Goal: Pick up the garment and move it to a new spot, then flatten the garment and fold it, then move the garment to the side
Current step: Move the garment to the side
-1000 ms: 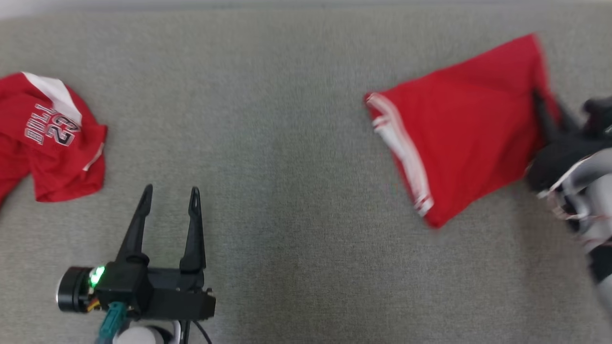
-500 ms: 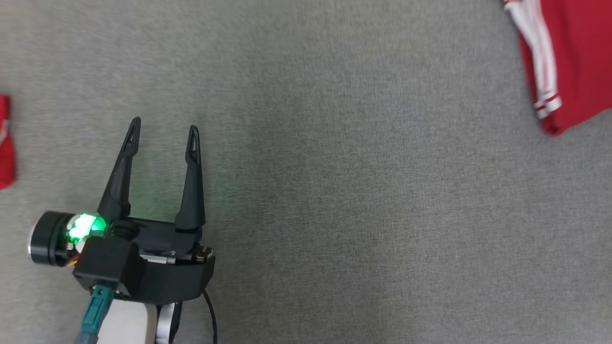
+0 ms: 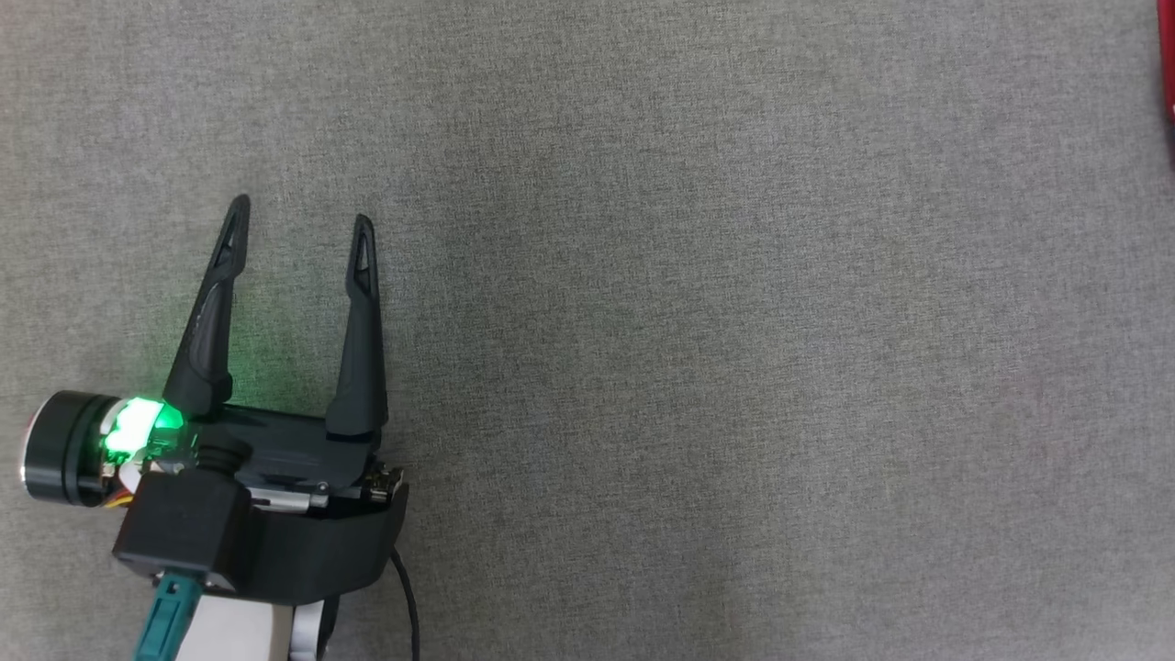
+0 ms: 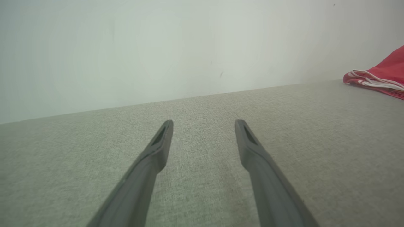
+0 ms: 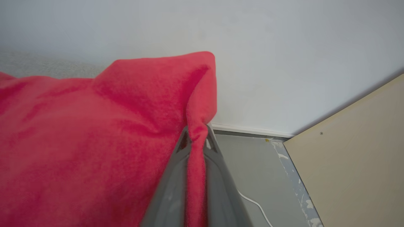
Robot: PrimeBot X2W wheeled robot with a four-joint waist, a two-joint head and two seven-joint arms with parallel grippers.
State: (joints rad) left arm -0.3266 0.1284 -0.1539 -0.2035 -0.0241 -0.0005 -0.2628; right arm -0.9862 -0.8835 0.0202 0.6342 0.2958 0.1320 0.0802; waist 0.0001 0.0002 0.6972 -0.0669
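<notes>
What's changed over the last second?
The head camera moved in closer. Beyond that, the garment slid toward the robot's right, now just at the picture's edge. Unchanged: right gripper shut on the garment, left gripper open and empty above the grey surface.

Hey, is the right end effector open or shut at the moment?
Shut. In the right wrist view, the right end effector is closed on a fold of the red garment, with the cloth pinched between its jaws.
</notes>
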